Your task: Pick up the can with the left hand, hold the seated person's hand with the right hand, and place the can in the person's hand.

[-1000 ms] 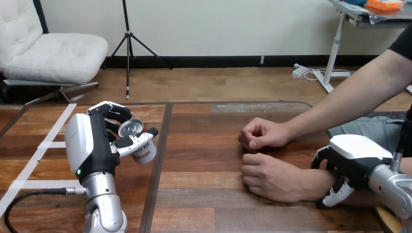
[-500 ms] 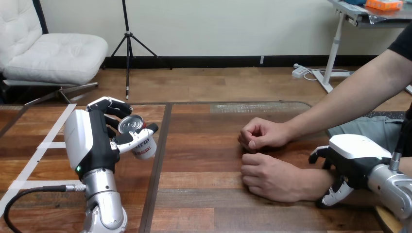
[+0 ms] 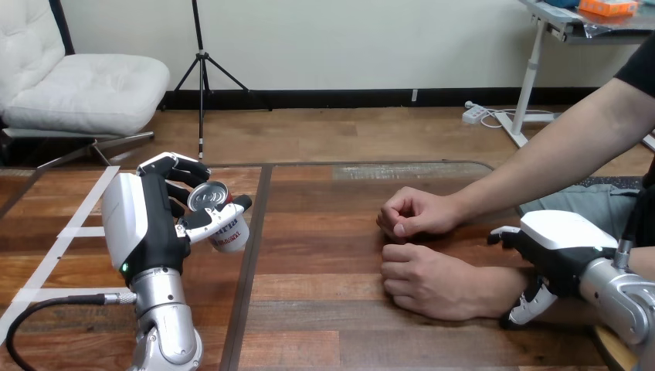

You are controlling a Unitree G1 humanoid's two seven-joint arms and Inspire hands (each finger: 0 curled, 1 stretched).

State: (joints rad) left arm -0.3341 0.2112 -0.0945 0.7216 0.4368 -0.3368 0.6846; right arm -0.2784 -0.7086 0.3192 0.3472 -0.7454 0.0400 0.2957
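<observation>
My left hand [image 3: 143, 224] stands upright over the table's left part, shut on the can [image 3: 220, 220]. The can is tilted, its silver top turned up and to the left, and it hangs clear of the wood. The person's two hands lie at centre right, both loosely fisted: the far hand [image 3: 413, 212] and the near hand [image 3: 425, 282], knuckles up. My right hand [image 3: 560, 247] sits over the near hand's wrist [image 3: 494, 287]. Its fingers [image 3: 502, 234] reach out above the wrist's far side, the thumb [image 3: 529, 305] hangs at its near side, and neither is closed round it.
White tape strips [image 3: 73, 230] cross the wooden table [image 3: 324, 309] at the far left. A black cable [image 3: 42, 311] runs along the front left beside my left forearm. A dark seam [image 3: 249, 270] splits the tabletop just right of the can.
My right hand has crept left along the person's wrist and its fingers have lifted and straightened. The left hand with the can has barely moved since half a second ago.
</observation>
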